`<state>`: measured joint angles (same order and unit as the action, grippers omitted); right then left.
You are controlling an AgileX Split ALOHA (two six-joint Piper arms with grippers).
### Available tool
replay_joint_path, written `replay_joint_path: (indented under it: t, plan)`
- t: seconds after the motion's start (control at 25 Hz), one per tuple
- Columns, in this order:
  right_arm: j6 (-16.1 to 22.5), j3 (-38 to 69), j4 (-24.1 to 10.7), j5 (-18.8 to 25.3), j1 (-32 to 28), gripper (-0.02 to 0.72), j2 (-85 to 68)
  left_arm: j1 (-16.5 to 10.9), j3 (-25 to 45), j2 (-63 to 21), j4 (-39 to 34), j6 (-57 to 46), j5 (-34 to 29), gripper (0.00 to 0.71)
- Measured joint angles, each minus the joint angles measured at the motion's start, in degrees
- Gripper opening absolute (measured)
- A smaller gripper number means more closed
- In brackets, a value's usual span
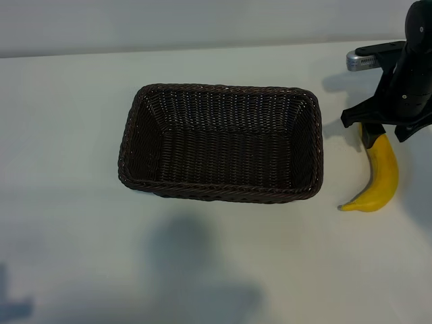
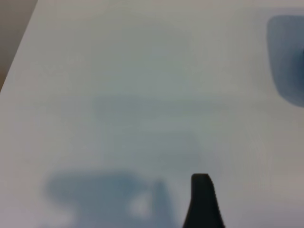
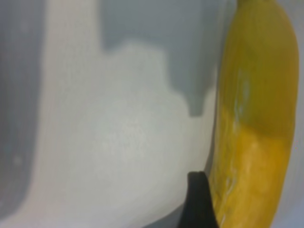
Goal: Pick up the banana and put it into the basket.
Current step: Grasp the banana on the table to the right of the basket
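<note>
A: From the exterior view first. Where is the banana (image 1: 379, 177)?

B: On the white table (image 1: 81, 256), just beside the wicker basket (image 1: 138, 121), outside its right-hand short wall. The basket holds nothing.

A: And its long axis?

B: Roughly parallel to that short wall. It curves, the stem tip pointing toward the camera side and slightly toward the basket. The far end sits under the right gripper (image 1: 383, 129).

A: So the right arm is the nearer one.

B: By a long way. It hangs directly over the banana's far end, pointing down. The left arm does not show in this view at all.

A: The left wrist view?

B: Only bare table, shadows, and one dark fingertip of the left gripper (image 2: 204, 199). Nothing is between its fingers and they stand apart. It is well away from the banana.

A: The right wrist view?

B: The banana (image 3: 254, 118) fills one side, running lengthwise through the picture, with one black fingertip (image 3: 198, 199) just beside its flank. The fingers are spread and not yet closed on the fruit.

A: What does the next move turn on?

B: I judge the banana sits off to one side of the opening, so the gripper likely needs to shift across it before squeezing.
</note>
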<state>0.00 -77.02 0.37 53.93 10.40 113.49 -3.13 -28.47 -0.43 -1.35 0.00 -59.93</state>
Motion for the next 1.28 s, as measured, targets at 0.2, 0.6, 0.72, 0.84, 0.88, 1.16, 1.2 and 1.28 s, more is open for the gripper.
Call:
replay_joint_path:
  t: [0.2, 0.6, 0.72, 0.84, 0.88, 1.16, 1.2, 1.28]
  plan:
    - [0.0, 0.0, 0.3, -0.4, 0.0, 0.547, 0.0, 0.0, 0.0, 0.0, -0.1, 0.0, 0.0, 0.538]
    - [0.0, 0.0, 0.2, -1.4, 0.0, 0.547, 0.0, 0.0, 0.0, 0.0, -0.1, 0.0, 0.0, 0.538]
    - [0.0, 0.0, 0.2, -1.8, 0.0, 0.547, 0.5, 0.0, 0.0, 0.0, -0.1, 0.0, 0.0, 0.538]
    - [0.0, 0.0, 0.2, -2.3, 0.0, 0.547, 2.2, 0.0, 0.0, 0.0, -0.1, 0.0, 0.0, 0.538]
    - [0.0, 0.0, 0.2, -2.3, 0.0, 0.547, 2.9, 0.0, 0.0, 0.0, -0.1, 0.0, 0.0, 0.538]
    - [0.0, 0.0, -0.4, -2.8, 0.0, 0.547, 5.9, 0.0, 0.0, 0.0, -0.1, 0.0, 0.0, 0.538]
    - [0.0, 0.0, -0.4, -2.8, 0.0, 0.546, 6.0, 0.0, 0.0, 0.0, -0.1, 0.0, 0.0, 0.538]
    - [0.0, 0.0, -0.4, -2.8, 0.0, 0.521, 6.0, 0.0, 0.0, 0.0, -0.1, 0.0, 0.0, 0.538]
